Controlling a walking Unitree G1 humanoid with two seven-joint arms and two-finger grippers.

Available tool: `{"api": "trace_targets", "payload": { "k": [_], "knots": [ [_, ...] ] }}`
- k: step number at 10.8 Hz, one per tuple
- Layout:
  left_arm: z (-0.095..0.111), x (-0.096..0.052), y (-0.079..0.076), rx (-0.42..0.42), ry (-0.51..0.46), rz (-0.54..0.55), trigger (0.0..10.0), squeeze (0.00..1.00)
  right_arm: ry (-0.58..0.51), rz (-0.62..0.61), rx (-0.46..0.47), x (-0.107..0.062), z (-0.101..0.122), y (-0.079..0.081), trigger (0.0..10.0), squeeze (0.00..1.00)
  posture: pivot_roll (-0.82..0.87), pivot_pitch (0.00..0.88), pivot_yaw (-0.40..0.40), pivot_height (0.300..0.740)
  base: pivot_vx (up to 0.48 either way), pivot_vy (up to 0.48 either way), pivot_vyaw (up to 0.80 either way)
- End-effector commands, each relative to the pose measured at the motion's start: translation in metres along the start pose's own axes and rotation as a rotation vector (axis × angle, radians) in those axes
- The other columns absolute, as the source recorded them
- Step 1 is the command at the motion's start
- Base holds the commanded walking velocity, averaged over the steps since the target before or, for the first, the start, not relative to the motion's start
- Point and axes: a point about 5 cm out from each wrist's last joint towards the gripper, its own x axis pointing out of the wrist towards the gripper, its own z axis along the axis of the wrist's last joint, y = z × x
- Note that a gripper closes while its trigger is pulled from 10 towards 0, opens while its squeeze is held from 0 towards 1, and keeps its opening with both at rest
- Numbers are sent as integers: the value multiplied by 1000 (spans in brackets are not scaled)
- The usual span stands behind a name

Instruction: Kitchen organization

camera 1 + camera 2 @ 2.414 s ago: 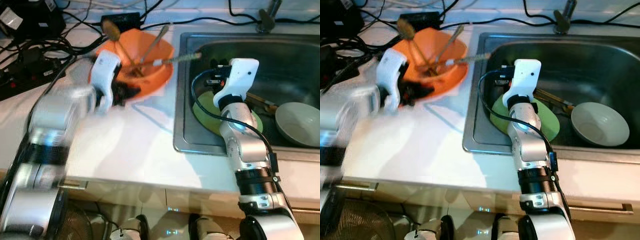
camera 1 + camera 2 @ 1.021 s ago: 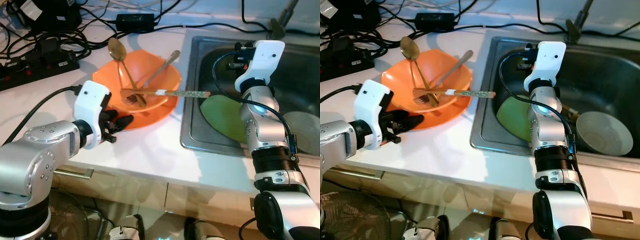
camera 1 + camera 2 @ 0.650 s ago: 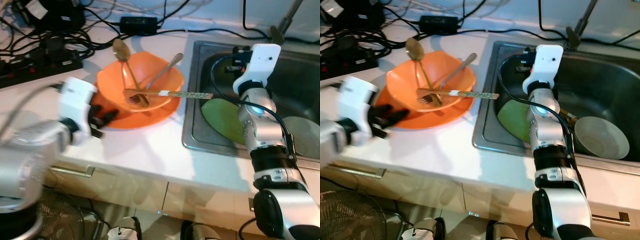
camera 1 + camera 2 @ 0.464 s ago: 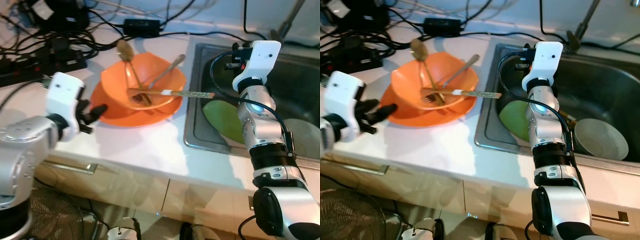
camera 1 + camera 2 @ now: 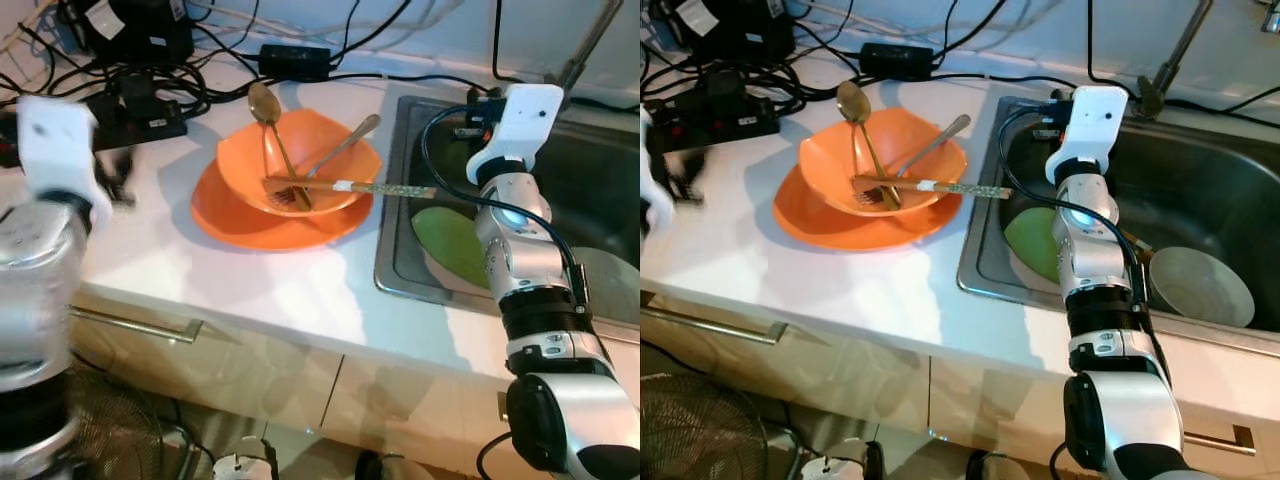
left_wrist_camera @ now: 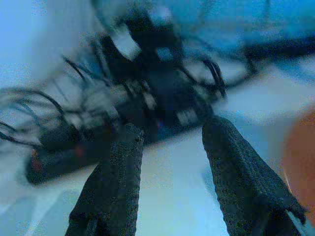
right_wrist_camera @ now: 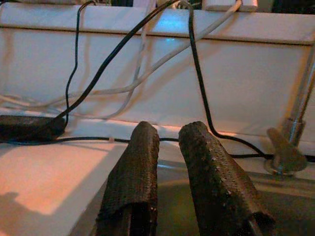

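The orange bowl sits on an orange plate at upper centre of the surface, holding cutlery. Both tools are empty: left tool spread, blurred near cables; right tool slightly parted above the sink. Likely next: moving dishes sinkward. Motion blur obscures the left arm.

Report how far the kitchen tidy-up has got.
Still under way: orange bowl with its cutlery sits stacked on the orange plate on the counter. In hand: nothing; left claw is open near the cables, right claw empty above the sink. Left: green plate and grey bowl in the sink.
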Motion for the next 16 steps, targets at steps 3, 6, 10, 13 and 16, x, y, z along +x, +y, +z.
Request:
{"api": "trace_targets", "payload": {
  "k": [3, 6, 10, 13, 16],
  "knots": [
    [23, 12, -31, -69, -227, -66, 10000, 0, -17, -45, 15, -3, 0, -8, 10000, 0, 144, 54, -8, 740, 0, 0, 0],
    [20, 18, -83, -156, -316, -281, 10000, 0, -54, -65, 40, -7, 4, -12, 10000, 0, 108, 27, 2, 740, 0, 0, 0],
    [23, 23, -129, -268, -433, -418, 10000, 0, -122, -42, 82, -17, 9, 1, 10000, 0, 80, 4, 11, 740, 0, 0, 0],
    [11, 19, -133, -249, -451, -397, 10000, 0, -132, -13, 72, -26, 9, 3, 10000, 0, 79, 69, -29, 740, 0, 0, 0],
    [2, 15, -126, -242, -436, -358, 10000, 0, -133, 11, 96, -27, 12, 10, 10000, 0, 50, 109, -43, 740, 0, 0, 0]
  ]
}}
